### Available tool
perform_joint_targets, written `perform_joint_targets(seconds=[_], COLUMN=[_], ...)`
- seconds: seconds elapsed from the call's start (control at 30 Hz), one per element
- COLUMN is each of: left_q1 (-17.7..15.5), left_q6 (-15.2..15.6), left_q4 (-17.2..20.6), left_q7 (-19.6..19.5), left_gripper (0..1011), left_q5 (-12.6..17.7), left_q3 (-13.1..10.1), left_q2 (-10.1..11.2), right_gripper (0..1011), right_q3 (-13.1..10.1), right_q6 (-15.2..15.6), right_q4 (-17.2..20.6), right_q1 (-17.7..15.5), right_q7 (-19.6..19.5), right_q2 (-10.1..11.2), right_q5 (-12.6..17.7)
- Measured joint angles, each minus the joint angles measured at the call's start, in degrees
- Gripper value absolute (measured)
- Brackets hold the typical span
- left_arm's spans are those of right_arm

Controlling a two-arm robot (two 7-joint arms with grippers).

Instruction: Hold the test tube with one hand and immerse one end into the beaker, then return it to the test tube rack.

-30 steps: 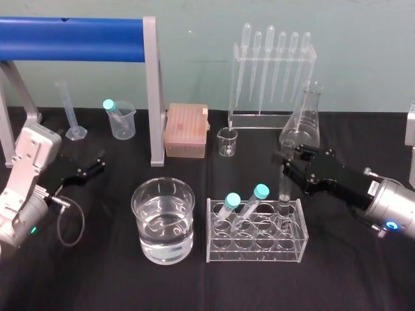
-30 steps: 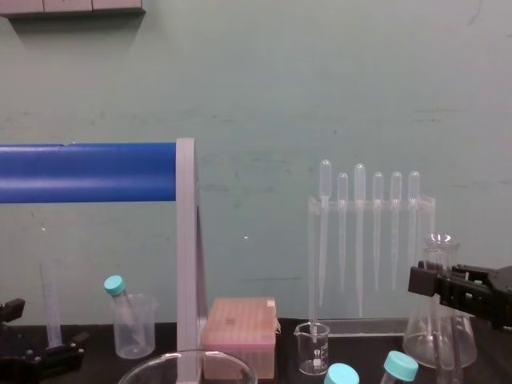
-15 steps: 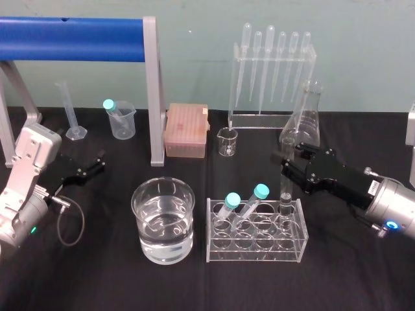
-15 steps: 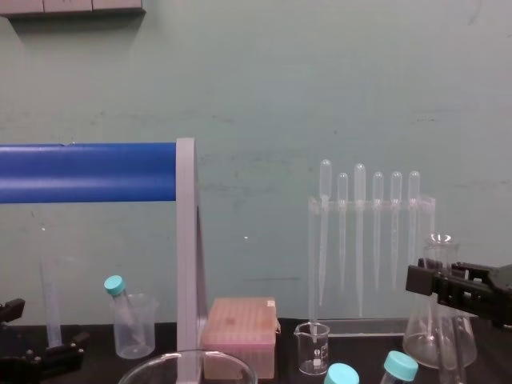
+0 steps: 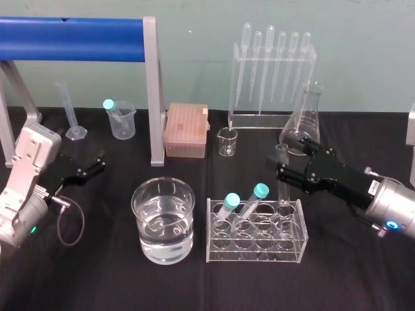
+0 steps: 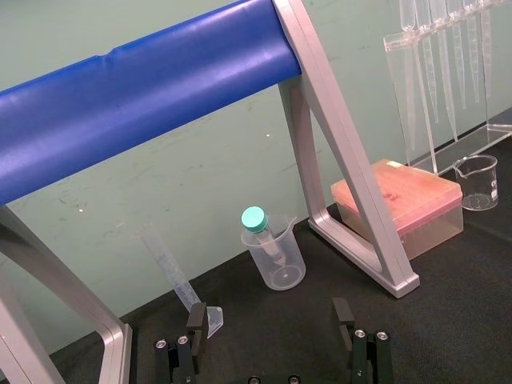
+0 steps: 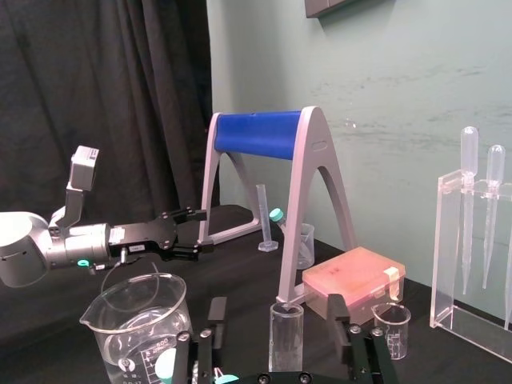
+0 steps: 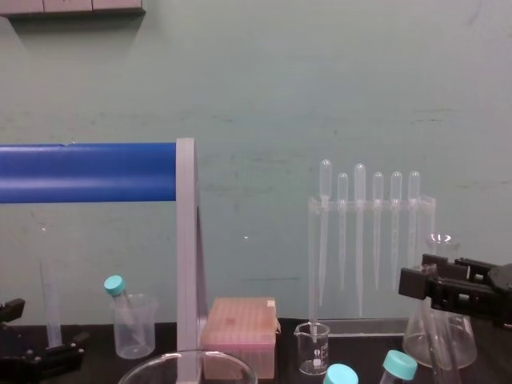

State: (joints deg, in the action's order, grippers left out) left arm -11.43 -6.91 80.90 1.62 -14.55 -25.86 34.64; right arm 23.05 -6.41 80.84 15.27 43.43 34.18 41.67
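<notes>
The test tube (image 5: 283, 175) stands upright in a back right hole of the clear test tube rack (image 5: 256, 254). My right gripper (image 5: 290, 159) is open around the tube's upper part. In the right wrist view the tube (image 7: 286, 340) rises between the two spread fingers of the right gripper (image 7: 276, 314) and touches neither. The wide beaker (image 5: 163, 220), partly filled with water, sits left of the rack. My left gripper (image 5: 97, 165) is parked open at the far left, and the left gripper (image 6: 270, 320) holds nothing.
Two teal-capped tubes (image 5: 241, 201) lean in the rack's left holes. Behind the right gripper stand a conical flask (image 5: 303, 123), a pipette stand (image 5: 272, 71) and a small beaker (image 5: 227, 141). A pink tip box (image 5: 186, 129) and a blue roller frame (image 5: 78, 39) stand at the back left.
The right gripper's fingers have spread apart and let go of the test tube, which stays standing in the rack. The left arm has not moved.
</notes>
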Motion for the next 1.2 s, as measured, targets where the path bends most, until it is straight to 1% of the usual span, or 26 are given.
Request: perform_joint_targets(seconds=[0.07, 0.1, 0.13, 0.17, 0.23, 0.27, 0.43, 0.5, 0.6, 0.63, 0.67, 0.7, 0.73, 0.77, 0.8, 0.83, 0.87, 0.9, 0.93, 0.97, 1.0, 1.03, 1.1, 1.13, 1.2], left_q1=[0.0, 0.0, 0.0, 0.0, 0.0, 0.0, 0.0, 0.0, 0.0, 0.0, 0.0, 0.0, 0.0, 0.0, 0.0, 0.0, 0.0, 0.0, 0.0, 0.0, 0.0, 0.0, 0.0, 0.0, 0.0], left_q6=[0.0, 0.0, 0.0, 0.0, 0.0, 0.0, 0.0, 0.0, 0.0, 0.0, 0.0, 0.0, 0.0, 0.0, 0.0, 0.0, 0.0, 0.0, 0.0, 0.0, 0.0, 0.0, 0.0, 0.0, 0.0], left_q4=[0.0, 0.0, 0.0, 0.0, 0.0, 0.0, 0.0, 0.0, 0.0, 0.0, 0.0, 0.0, 0.0, 0.0, 0.0, 0.0, 0.0, 0.0, 0.0, 0.0, 0.0, 0.0, 0.0, 0.0, 0.0], left_q7=[0.0, 0.0, 0.0, 0.0, 0.0, 0.0, 0.0, 0.0, 0.0, 0.0, 0.0, 0.0, 0.0, 0.0, 0.0, 0.0, 0.0, 0.0, 0.0, 0.0, 0.0, 0.0, 0.0, 0.0, 0.0], left_gripper=[1000, 1000, 1000, 1000, 1000, 1000, 1000, 1000, 1000, 1000, 1000, 1000, 1000, 1000, 1000, 1000, 1000, 1000, 1000, 1000, 1000, 1000, 1000, 1000, 1000], left_q5=[0.0, 0.0, 0.0, 0.0, 0.0, 0.0, 0.0, 0.0, 0.0, 0.0, 0.0, 0.0, 0.0, 0.0, 0.0, 0.0, 0.0, 0.0, 0.0, 0.0, 0.0, 0.0, 0.0, 0.0, 0.0], left_q3=[0.0, 0.0, 0.0, 0.0, 0.0, 0.0, 0.0, 0.0, 0.0, 0.0, 0.0, 0.0, 0.0, 0.0, 0.0, 0.0, 0.0, 0.0, 0.0, 0.0, 0.0, 0.0, 0.0, 0.0, 0.0], left_q2=[0.0, 0.0, 0.0, 0.0, 0.0, 0.0, 0.0, 0.0, 0.0, 0.0, 0.0, 0.0, 0.0, 0.0, 0.0, 0.0, 0.0, 0.0, 0.0, 0.0, 0.0, 0.0, 0.0, 0.0, 0.0], right_gripper=[820, 863, 882, 930, 960, 1000, 1002, 1002, 1002, 1002, 1002, 1002, 1002, 1002, 1002, 1002, 1002, 1002, 1002, 1002, 1002, 1002, 1002, 1002, 1002], right_q3=[0.0, 0.0, 0.0, 0.0, 0.0, 0.0, -0.5, -2.0, -3.6, -4.6, -5.0, -5.3, -5.9, -6.4, -6.4, -6.7, -6.7, -6.8, -6.8, -6.9, -6.9, -7.0, -7.1, -7.1, -7.1], right_q6=[0.0, 0.0, 0.0, 0.0, 0.0, 0.0, -0.8, -3.0, -4.5, -4.8, -4.5, -3.9, -2.4, -0.8, -0.8, 1.4, 2.8, 5.9, 5.9, 9.0, 10.3, 12.3, 14.0, 14.0, 15.0], right_q4=[0.0, 0.0, 0.0, 0.0, 0.0, 0.0, 0.8, 2.3, 3.6, 4.5, 5.0, 5.5, 6.3, 6.8, 6.8, 7.4, 7.6, 8.0, 8.0, 8.4, 8.5, 8.3, 7.3, 7.3, 6.1], right_q1=[0.0, 0.0, 0.0, 0.0, 0.0, 0.0, 0.4, 0.7, 0.5, 0.2, 0.1, -0.1, -0.5, -1.0, -1.0, -1.4, -1.7, -2.3, -2.3, -2.9, -3.2, -3.8, -4.3, -4.3, -4.7], right_q7=[0.0, 0.0, 0.0, 0.0, 0.0, 0.0, -0.4, -2.2, -4.8, -7.5, -9.2, -10.7, -14.2, -16.9, -16.9, -19.5, -20.7, -23.0, -23.0, -25.2, -26.1, -27.2, -27.9, -27.9, -27.9], right_q2=[0.0, 0.0, 0.0, 0.0, 0.0, 0.0, 0.0, 0.0, -0.2, -0.3, -0.2, -0.2, 0.0, 0.1, 0.1, 0.3, 0.4, 0.5, 0.5, 0.5, 0.5, 0.2, -0.3, -0.3, -1.0], right_q5=[0.0, 0.0, 0.0, 0.0, 0.0, 0.0, -0.3, -1.2, -2.4, -3.8, -4.7, -5.6, -7.2, -8.4, -8.4, -9.6, -10.1, -10.7, -10.7, -11.3, -11.5, -11.6, -11.4, -11.4, -11.1])
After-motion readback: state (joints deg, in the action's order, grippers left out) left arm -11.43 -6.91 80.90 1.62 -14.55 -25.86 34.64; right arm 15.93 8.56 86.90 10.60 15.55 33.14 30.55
